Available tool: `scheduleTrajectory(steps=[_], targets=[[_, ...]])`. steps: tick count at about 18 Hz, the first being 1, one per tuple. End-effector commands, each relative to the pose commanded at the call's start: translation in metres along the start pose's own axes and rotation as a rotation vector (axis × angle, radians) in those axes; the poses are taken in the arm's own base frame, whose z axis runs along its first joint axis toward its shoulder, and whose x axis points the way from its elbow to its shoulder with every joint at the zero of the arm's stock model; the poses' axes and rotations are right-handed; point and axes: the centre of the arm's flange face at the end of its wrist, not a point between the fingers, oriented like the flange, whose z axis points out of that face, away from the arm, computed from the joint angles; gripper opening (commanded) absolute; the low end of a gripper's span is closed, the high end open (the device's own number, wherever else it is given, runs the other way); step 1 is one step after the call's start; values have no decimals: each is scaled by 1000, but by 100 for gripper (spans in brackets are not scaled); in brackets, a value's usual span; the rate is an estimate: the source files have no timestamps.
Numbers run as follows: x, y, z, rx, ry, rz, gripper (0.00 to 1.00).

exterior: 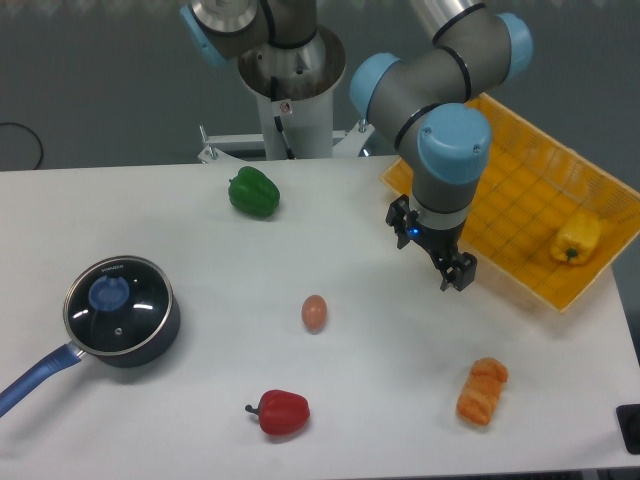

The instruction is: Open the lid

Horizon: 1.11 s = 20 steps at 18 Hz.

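One small knob (108, 293) on the lid (117, 306); your gripper (452, 268), empty, opening unclear, could slip off it.

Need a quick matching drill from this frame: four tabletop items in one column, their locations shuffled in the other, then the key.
Items:
1. round transparent glass lid with blue knob
2. yellow bell pepper
3. brown egg
4. green bell pepper

Locations:
A. far side of the table, near the robot base
B. sitting on the dark blue saucepan
C. inside the yellow plastic basket
D. middle of the white table, alone

Pairs: 1-B, 2-C, 3-D, 4-A
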Motion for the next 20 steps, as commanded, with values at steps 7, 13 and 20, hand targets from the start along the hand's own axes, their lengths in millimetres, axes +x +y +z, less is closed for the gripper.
scheduleTrajectory(steps=[7,13,20], targets=[[1,-3,1,3,2,3,100],[10,-21,-5,1,-8,21,100],[34,-73,-21,-5,-40,-152,100]])
